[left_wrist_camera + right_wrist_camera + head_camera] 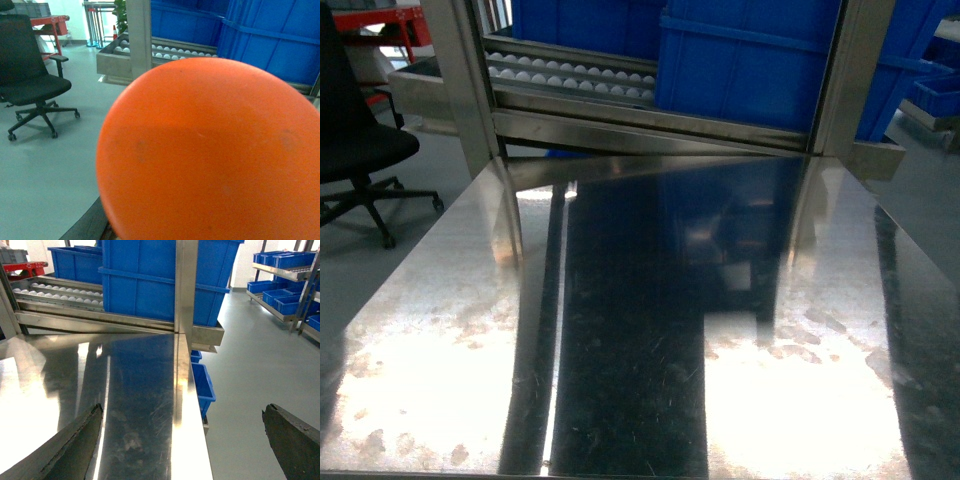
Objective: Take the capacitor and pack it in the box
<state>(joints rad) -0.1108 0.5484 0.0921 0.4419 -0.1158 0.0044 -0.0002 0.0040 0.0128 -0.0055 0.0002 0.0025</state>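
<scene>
A: Head view first. What lies there?

B: A steel tabletop (620, 330), shiny and scuffed, with glare at its near left and near right. Nothing stands on it. Past its far edge rises a steel rack (650, 115) with a roller track (570, 75), and a blue bin (750, 60) sits on that track toward the right. A black chair (355, 140) stands on the grey floor off the far left corner.

A: Any arm or tool in that view?

B: None. No box and no capacitor either.

A: The left wrist view?

B: An orange disc (210, 155), round and blurred from closeness, fills most of the picture. I cannot tell what it is. Behind it are the chair (30, 85), the grey floor, a steel post (139, 37), the rollers and blue bins (270, 40). A dark finger of the left tool shows at the bottom left, against the disc; the tool stands partly open, most likely stopped on it.

A: And the right wrist view?

B: The right tool (180, 450) hangs over the tabletop's right edge (187, 430). Its two dark fingers (75, 450) sit at the bottom corners of the picture, spread wide apart, with nothing between them. One is over the steel, the other over the floor beyond the edge.

A: What else?

B: The rack post (186, 285) at the far right corner, a large blue bin (165, 280) behind it, smaller blue bins (202, 385) low beside the tabletop, and shelves of blue bins (287, 285) across the aisle.

A: The box?

B: Not seen in any view.
</scene>
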